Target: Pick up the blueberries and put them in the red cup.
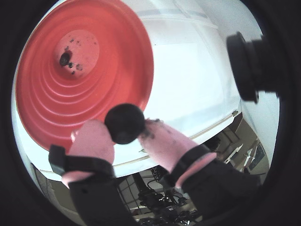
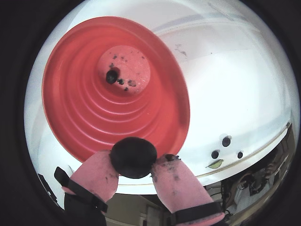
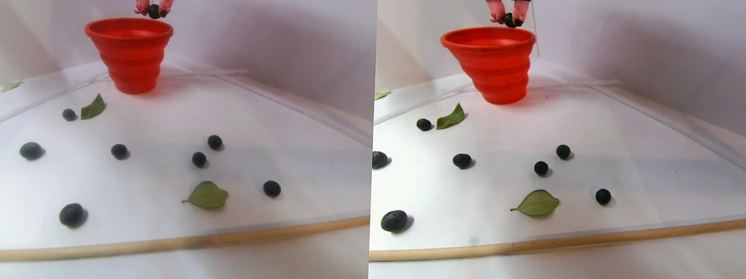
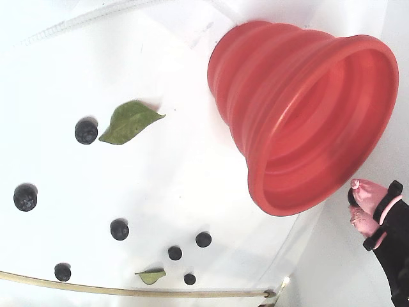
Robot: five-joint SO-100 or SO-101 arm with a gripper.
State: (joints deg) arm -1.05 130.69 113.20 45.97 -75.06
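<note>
The red cup (image 3: 130, 54) stands upright at the back of the white table, its ridged inside (image 2: 94, 117) filling both wrist views. A dark berry (image 2: 111, 76) and specks lie on its bottom (image 1: 82, 47). My gripper (image 2: 134, 162) with pink fingertips (image 1: 96, 141) is shut on one blueberry (image 1: 124, 123), held above the cup's rim (image 4: 319, 198). In the stereo pair view the gripper (image 3: 154, 9) hangs just over the cup's top edge. Several more blueberries (image 3: 119, 150) lie scattered on the table in front of the cup.
Green leaves (image 3: 207, 195) (image 3: 93, 107) lie among the loose berries (image 4: 85, 131). A wooden strip (image 3: 152, 243) runs along the table's front edge. A black camera body (image 1: 247, 66) juts in at the right of a wrist view.
</note>
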